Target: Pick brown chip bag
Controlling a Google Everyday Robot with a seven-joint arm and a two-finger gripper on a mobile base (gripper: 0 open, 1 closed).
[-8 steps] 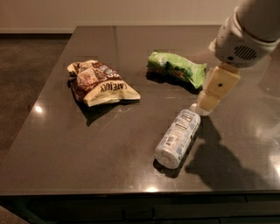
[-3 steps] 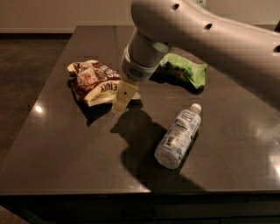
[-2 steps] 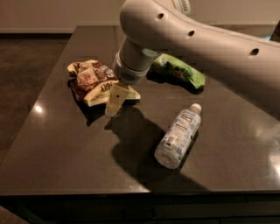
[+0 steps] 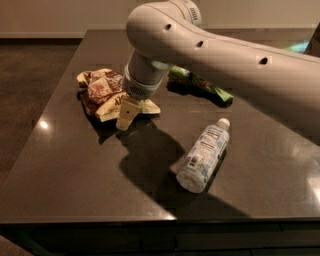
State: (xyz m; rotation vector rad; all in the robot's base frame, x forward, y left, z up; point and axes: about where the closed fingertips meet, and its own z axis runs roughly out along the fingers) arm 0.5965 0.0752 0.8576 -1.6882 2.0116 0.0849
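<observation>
Dark, glossy worktop (image 4: 75,190) fills most of the view, its front edge running along the bottom and small light spots glinting on its surface. Nearest to that edge, right of centre, a clear plastic bottle (image 4: 202,155) lies on its side, with its white cap pointing away toward the far right and its base toward the front. A broad shadow spreads over the worktop just left of the bottle.

Beyond the shadow, left of centre, the gripper (image 4: 125,117) hangs low with its pale cream tip pointing down, close above the worktop. It sits at the near right edge of the brown chip bag (image 4: 100,90) and overlaps it in this view. Whether it touches the bag, I cannot tell, but the gripper is mostly open.

The brown chip bag lies crumpled on the left part of the worktop, well apart from the bottle. Its foil shows brown, cream-yellow and reddish patches.

Farther back and to the right, a green snack bag (image 4: 202,86) lies on the worktop, partly hidden behind the thick, light grey arm (image 4: 225,55). The arm crosses from the right edge to a round wrist above the gripper.

Past the worktop on the left are a dark floor (image 4: 30,85) and a pale wall (image 4: 60,15)
</observation>
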